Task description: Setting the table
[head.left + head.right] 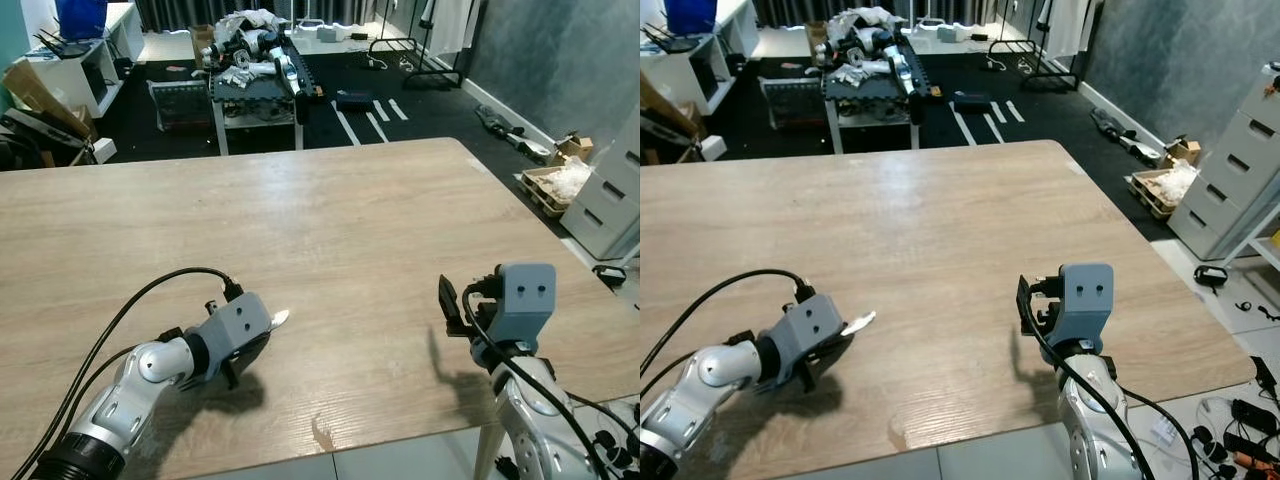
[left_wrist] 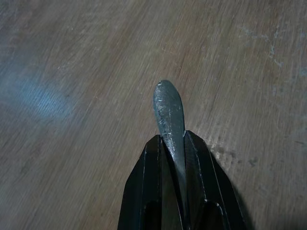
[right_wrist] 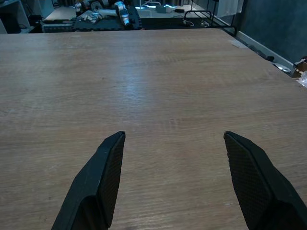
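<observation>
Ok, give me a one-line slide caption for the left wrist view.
Left gripper fingers shut on a metal utensil, its rounded tip sticking out just above the wooden table.

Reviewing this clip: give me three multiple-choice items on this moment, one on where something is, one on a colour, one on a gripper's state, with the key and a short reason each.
1. Where is the left gripper?
A. low over the wooden table
B. above the floor
C. at the far cart

2. What colour is the utensil it holds?
A. red
B. grey metal
C. white plastic

3. How is the right gripper?
A. shut on a cup
B. open, holding nothing
C. shut on a cloth

Key: 1 A, its shadow lies on the tabletop; 2 B, the left wrist view shows dull metal; 3 B, the fingers stand wide apart over bare wood.
</observation>
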Robot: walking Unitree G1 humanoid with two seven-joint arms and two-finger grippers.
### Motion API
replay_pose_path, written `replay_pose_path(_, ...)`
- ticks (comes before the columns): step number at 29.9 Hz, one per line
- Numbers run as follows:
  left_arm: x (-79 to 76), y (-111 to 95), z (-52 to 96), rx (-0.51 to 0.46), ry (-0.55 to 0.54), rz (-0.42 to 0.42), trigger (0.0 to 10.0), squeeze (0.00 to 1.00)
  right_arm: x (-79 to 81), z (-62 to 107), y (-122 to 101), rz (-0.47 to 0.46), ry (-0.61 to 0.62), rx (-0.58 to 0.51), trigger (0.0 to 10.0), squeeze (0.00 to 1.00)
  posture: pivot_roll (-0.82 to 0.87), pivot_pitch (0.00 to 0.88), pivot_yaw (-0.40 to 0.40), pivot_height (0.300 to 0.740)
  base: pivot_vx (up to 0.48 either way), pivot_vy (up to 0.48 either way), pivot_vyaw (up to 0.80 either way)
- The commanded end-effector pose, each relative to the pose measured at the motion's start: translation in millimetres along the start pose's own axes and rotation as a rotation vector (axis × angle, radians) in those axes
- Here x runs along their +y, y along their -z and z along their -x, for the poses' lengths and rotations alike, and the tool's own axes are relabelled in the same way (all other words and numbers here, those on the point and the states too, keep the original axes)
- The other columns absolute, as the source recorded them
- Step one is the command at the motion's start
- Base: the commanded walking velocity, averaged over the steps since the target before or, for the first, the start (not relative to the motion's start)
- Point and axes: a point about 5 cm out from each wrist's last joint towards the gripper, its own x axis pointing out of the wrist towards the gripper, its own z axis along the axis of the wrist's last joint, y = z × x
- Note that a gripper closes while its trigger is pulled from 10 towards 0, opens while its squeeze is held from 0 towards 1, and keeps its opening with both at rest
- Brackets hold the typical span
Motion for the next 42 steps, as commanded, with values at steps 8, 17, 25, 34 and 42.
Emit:
replay_pose_path(8,1.7,-16.4,9.4,-0.085,0.047,0.214,10.0,1.0,3.4,0.2,3.9,-0.006,-0.012,0.015,10.0,0.0,0.01,0.131,0.055,0.74,0.0,0.0,0.0)
replay_pose_path(17,20.2,-28.9,11.0,-0.136,-0.013,0.218,10.0,0.36,3.4,-0.2,3.6,-0.007,-0.014,0.012,10.0,0.0,0.01,0.129,0.058,0.74,0.0,0.0,0.0)
replay_pose_path(25,2.1,-20.8,41.7,-0.014,0.254,0.368,10.0,0.0,3.6,1.8,5.4,-0.011,-0.008,0.016,10.0,0.0,0.02,0.134,0.069,0.74,0.0,0.0,0.0)
replay_pose_path(34,0.7,-12.3,43.3,0.046,0.208,0.386,10.0,0.0,4.7,0.9,5.4,-0.014,-0.01,0.014,10.0,0.0,0.02,0.133,0.07,0.74,0.0,0.0,0.0)
replay_pose_path(42,10.8,-3.8,50.3,0.107,0.144,0.33,10.0,0.0,4.2,0.8,5.8,-0.013,-0.009,0.015,10.0,0.0,0.02,0.133,0.069,0.74,0.0,0.0,0.0)
